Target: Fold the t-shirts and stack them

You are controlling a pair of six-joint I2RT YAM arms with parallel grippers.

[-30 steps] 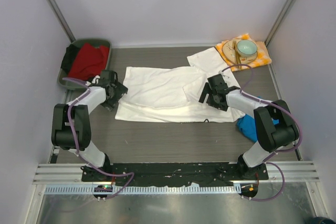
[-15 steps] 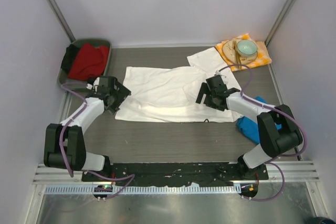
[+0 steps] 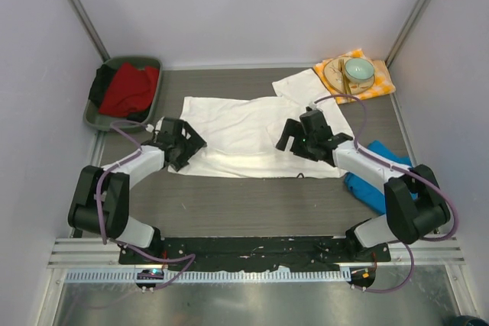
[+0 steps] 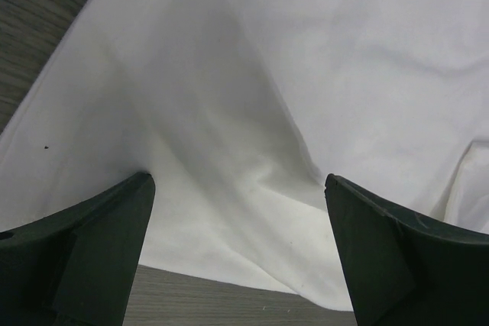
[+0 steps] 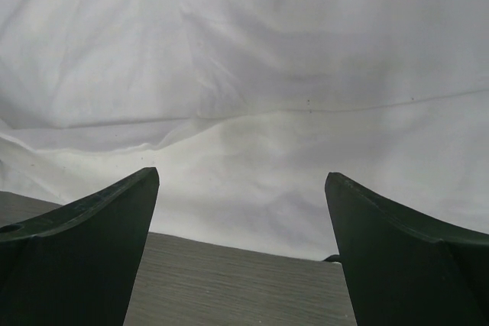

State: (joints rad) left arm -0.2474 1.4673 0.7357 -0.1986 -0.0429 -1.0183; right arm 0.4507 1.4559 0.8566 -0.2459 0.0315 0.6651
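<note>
1. The white t-shirt (image 3: 244, 131) is lying spread and wrinkled across the middle of the table (image 3: 252, 204), with one sleeve reaching toward the back right.
2. The left gripper (image 3: 192, 145) is sitting low over the shirt's near-left corner.
3. In the left wrist view the left gripper (image 4: 237, 181) is showing its fingers (image 4: 84, 257) standing wide apart and gripping nothing. The white t-shirt (image 4: 252, 112) is filling the gap between and beyond the tips, a soft fold is running up between them, and its near hem is crossing just below. Whether the tips are touching cloth cannot be told.
4. The right gripper (image 3: 290, 137) is sitting over the shirt's near-right part.
5. In the right wrist view the right gripper (image 5: 241, 175) is also gaping wide with its fingers (image 5: 405, 257) holding nothing. The white t-shirt (image 5: 244, 97) is lying ahead of both tips, its hem edge is running between them, and bare table is showing nearer.
6. The blue t-shirt (image 3: 359, 185) is lying bunched at the table's right side, partly hidden under the right forearm and apart from both grippers.
7. A bin (image 3: 95, 116) holding red cloth (image 3: 128, 88) is sitting back left.
8. A checked napkin (image 3: 380, 83) with a plate (image 3: 334, 74) and cup (image 3: 358, 70) is sitting back right.
</note>
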